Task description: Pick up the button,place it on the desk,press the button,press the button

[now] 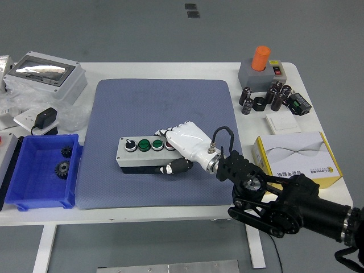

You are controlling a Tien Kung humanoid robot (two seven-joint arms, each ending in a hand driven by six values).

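The button box (pixel 136 153) is a grey box with a black knob, two green buttons and a red one on top. It lies on the blue-grey mat (pixel 159 108), in the mat's near half. My right hand (pixel 175 151), white with black fingertips, is shut on the box's right end: fingers over the top by the red button, thumb (pixel 173 168) against the front face. The black right arm (pixel 273 199) reaches in from the lower right. The left arm is out of view.
A blue bin (pixel 40 170) with two gears stands at the left edge. A clear-lidded grey box (pixel 45 77) and a black adapter (pixel 45 120) lie at far left. An orange-topped switch box (pixel 261 68), black capacitors (pixel 273 96) and a yellow-edged box (pixel 298 153) sit on the right.
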